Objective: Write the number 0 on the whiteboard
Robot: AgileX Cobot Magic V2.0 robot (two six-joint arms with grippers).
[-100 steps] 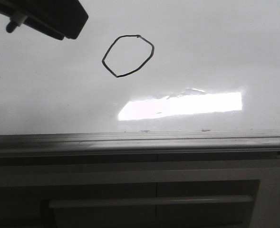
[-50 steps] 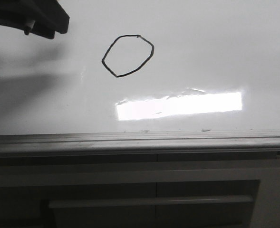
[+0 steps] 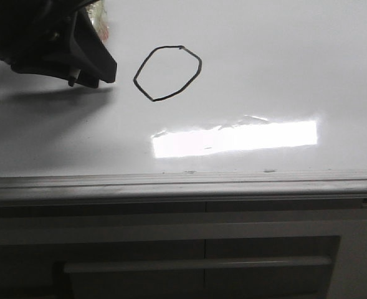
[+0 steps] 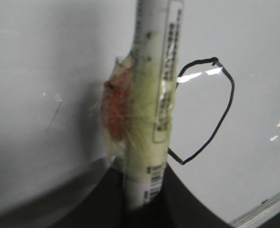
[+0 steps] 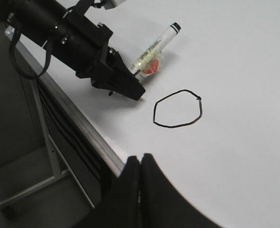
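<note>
I am looking at the number 0 [image 3: 167, 73], a thin black closed loop, angular and a bit lopsided, sitting on the whiteboard [image 3: 283, 68] above the bright rectangular glare [image 3: 235, 139] in the front view. From the right wrist camera the same loop [image 5: 178, 109] is lying closed on the white surface [image 5: 244, 71], near the board's edge rail [image 3: 183, 185] (the grey metal strip along the front).

Just beside the loop, my left gripper [image 5: 139, 71] is gripping a marker [image 5: 155, 48]; its dark jaws are closed round the lower barrel. The marker is slanting upright over the board with its writing tip pointing down and its black rear end up. A wad of yellowish tape with something orange-red inside [image 4: 118, 111] is wrapped round the barrel [image 4: 151, 95] next to the fingers. In the front view the gripper is casting a dark shadow on the board to the left of the 0.

My right gripper [image 5: 140, 166] is hanging above the board's near edge, its two dark fingers pressed together with nothing between them. Below the rail I am seeing a grey drawer-fronted cabinet [image 3: 195, 261].
</note>
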